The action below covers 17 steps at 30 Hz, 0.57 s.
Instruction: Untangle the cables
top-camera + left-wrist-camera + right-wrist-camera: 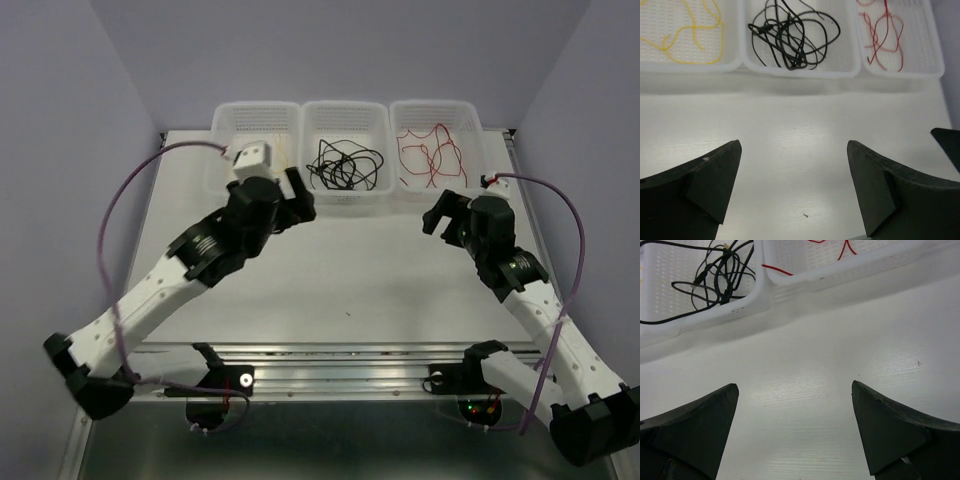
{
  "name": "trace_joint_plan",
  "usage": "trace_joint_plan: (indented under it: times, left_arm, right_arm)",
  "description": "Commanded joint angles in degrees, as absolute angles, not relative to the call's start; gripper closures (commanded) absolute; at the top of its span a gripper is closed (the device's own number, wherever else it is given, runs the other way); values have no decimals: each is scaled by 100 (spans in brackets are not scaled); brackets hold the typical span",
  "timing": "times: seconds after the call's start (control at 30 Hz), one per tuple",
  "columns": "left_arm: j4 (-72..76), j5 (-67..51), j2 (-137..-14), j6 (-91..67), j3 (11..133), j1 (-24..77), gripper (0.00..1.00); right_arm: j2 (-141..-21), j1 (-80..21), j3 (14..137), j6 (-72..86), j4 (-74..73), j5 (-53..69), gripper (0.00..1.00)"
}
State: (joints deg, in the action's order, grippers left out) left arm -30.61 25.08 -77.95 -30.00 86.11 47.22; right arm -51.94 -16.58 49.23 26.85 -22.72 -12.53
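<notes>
Black cables (792,52) in middle basket (800,71), loosely tangled

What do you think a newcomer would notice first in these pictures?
Three white baskets line the far edge of the table, each holding one colour: a yellow cable on the left, a black tangle in the middle, a red cable on the right. The left tool and the right tool hang open and empty over the table in front of them.

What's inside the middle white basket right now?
Only black cable, thin loops bunched in one tangle on the perforated floor of the middle basket. No other colour shows among it. Where strands cross thickest the floor is covered, and how many cables there are cannot be told.
</notes>
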Motion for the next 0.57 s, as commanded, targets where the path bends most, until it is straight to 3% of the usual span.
trace_joint_plan:
  times: [0.0,0.2,0.53]
  left_arm:
    - [-3215,3472,-5558,-4902,6218,4667,1]
    - [-4207,3656,-4150,-6256,4783,4667,1]
    - [-4720,4043,-3586,-6856,4588,4667,1]
  right_arm:
    - [-4957,-1670,4624,2848,-2294,-1599,0]
    - [-4746,-1670,4088,3129,-2294,-2100,0]
    - [-4359,-1670,3823,3226,-2232,-2373,0]
